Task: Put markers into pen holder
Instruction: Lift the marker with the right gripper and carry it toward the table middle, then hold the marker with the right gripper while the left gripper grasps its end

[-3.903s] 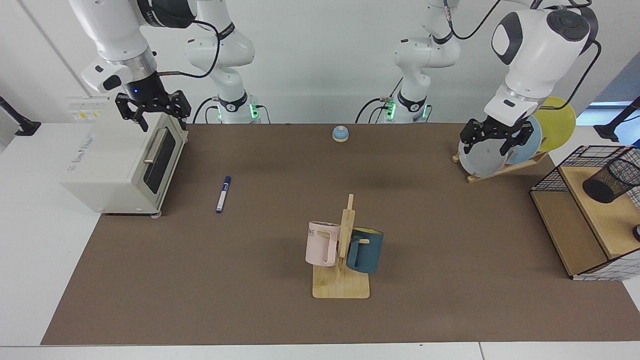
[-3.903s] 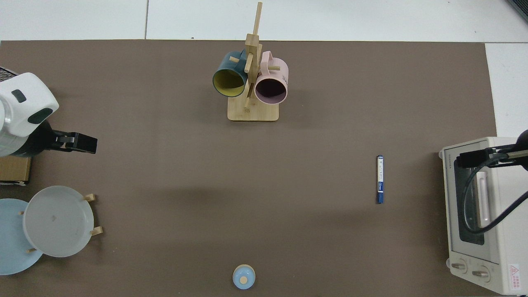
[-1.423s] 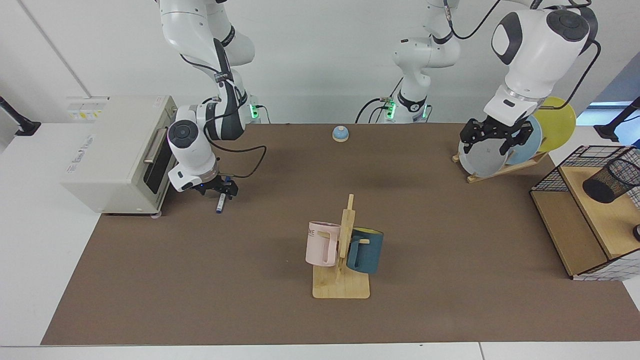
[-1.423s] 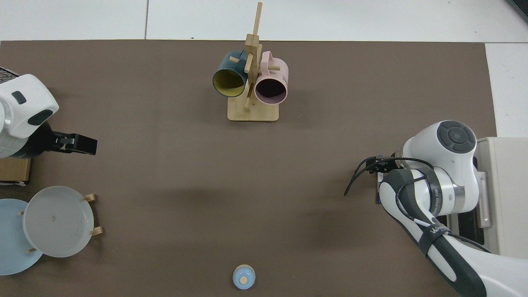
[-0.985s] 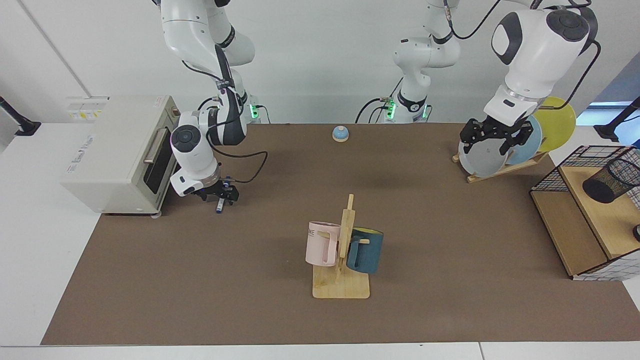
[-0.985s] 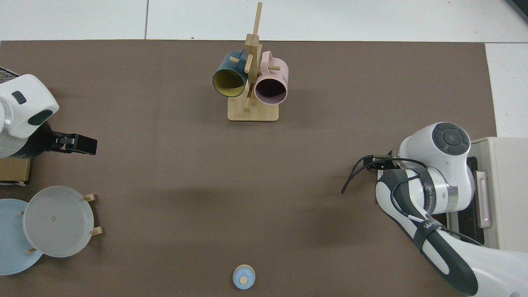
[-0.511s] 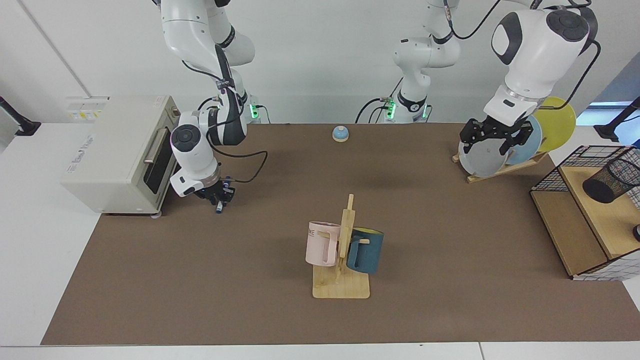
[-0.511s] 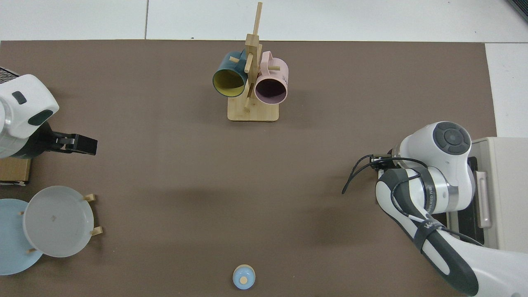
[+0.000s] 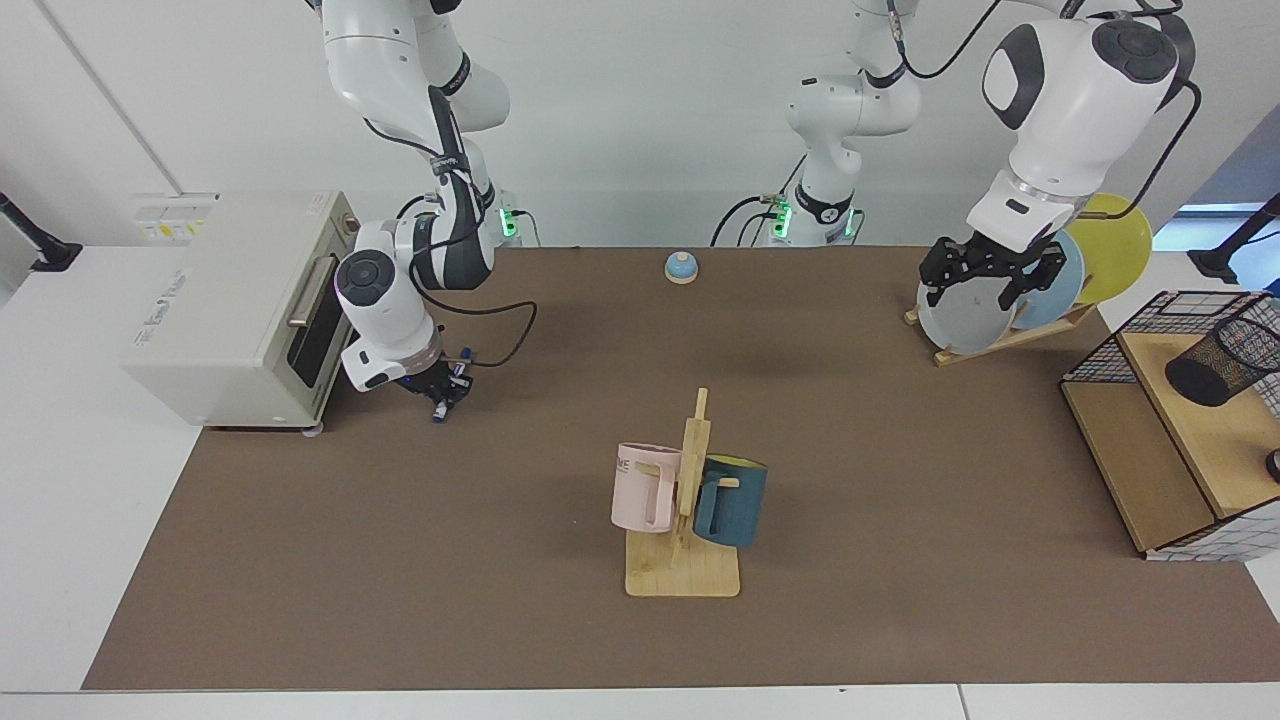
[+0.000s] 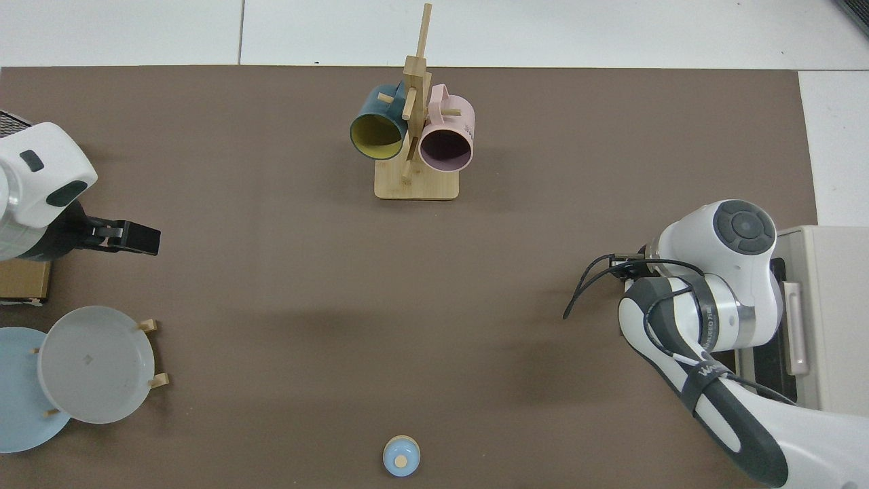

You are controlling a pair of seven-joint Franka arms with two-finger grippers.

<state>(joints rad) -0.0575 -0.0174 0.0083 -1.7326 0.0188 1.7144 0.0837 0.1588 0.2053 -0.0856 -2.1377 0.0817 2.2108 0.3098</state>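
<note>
Two arms at the brown surface [image 9: 500,560]. Right gripper [image 9: 438,392] is down low just in front of the toaster oven [image 9: 240,300], fingers closed in on the marker [image 9: 441,408] — the marker's two ends show, one on each side of the fingers, close to the surface; cannot tell whether it touches. In the top view the right arm's wrist hides the marker entirely. Left gripper [image 9: 990,278] hangs in front of the plate rack [image 9: 985,345], fingers spread, holding nothing; that arm waits. Pen holder [image 9: 1222,362] lies tilted on the wooden shelf of the wire basket [image 9: 1100,350], well apart from the marker — at the opposite end. Mug tree [image 9: 685,520] with pink and teal mugs stands mid-surface.
</note>
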